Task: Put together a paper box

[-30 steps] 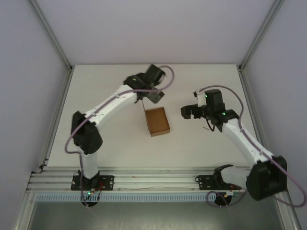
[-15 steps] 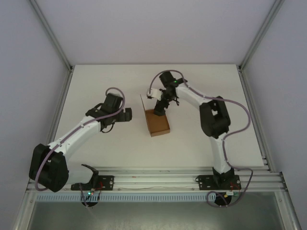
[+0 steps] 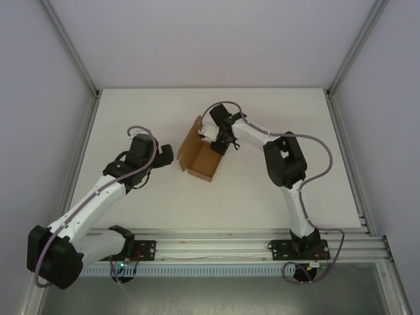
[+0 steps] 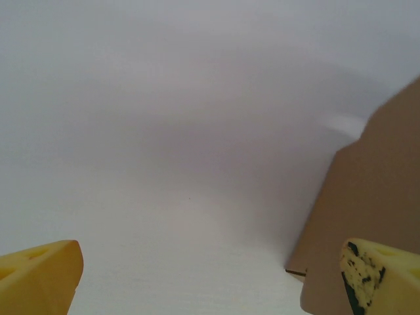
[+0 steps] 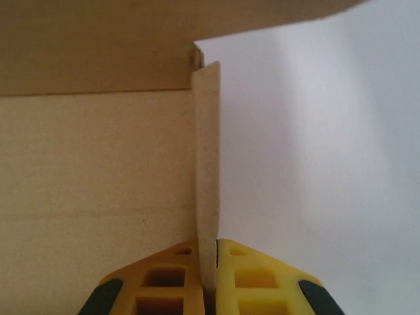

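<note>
The paper box [image 3: 199, 154] is an open brown cardboard box in the middle of the table, turned at an angle with one tall flap standing on its left side. My right gripper [image 3: 220, 142] is shut on the box's far right wall. In the right wrist view the thin wall edge [image 5: 207, 164] runs up from between the shut yellow fingers [image 5: 164, 282] of my right gripper [image 5: 209, 279]. My left gripper [image 3: 168, 156] stands open just left of the box, apart from it. In the left wrist view its gripper [image 4: 210, 282] is spread wide, with the brown flap [image 4: 374, 197] beside its right fingertip.
The white table [image 3: 131, 118] is walled by grey panels and aluminium posts at the back corners. A metal rail [image 3: 210, 246] with both arm bases runs along the near edge. White surface lies left of the box in the left wrist view.
My right arm swung in from the right and shut on the box wall; the box turned and shifted left. My left arm drew back from the box's far side to its left.
</note>
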Robot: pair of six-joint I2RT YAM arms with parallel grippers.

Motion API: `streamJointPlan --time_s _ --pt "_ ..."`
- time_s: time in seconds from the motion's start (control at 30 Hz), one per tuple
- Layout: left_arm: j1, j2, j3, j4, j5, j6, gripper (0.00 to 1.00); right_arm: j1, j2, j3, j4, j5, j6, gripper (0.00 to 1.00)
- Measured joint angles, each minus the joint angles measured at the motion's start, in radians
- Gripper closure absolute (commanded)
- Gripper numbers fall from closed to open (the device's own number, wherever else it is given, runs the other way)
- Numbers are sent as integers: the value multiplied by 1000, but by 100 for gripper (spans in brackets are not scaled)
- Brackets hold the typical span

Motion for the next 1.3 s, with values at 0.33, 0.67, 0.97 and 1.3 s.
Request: streamJointPlan --time_s 0.33,0.67,0.97,1.3 --pt "0 -52 -16 58 -53 2 0 196 -253 -345 37 386 938 94" --pt "0 10 -29 165 113 115 0 274 -305 -421 58 477 1281 52" --pt "16 60 -8 223 285 355 0 226 -572 -566 232 370 988 0" --pt "171 323 237 111 619 764 0 -86 -518 -296 154 -88 189 0"
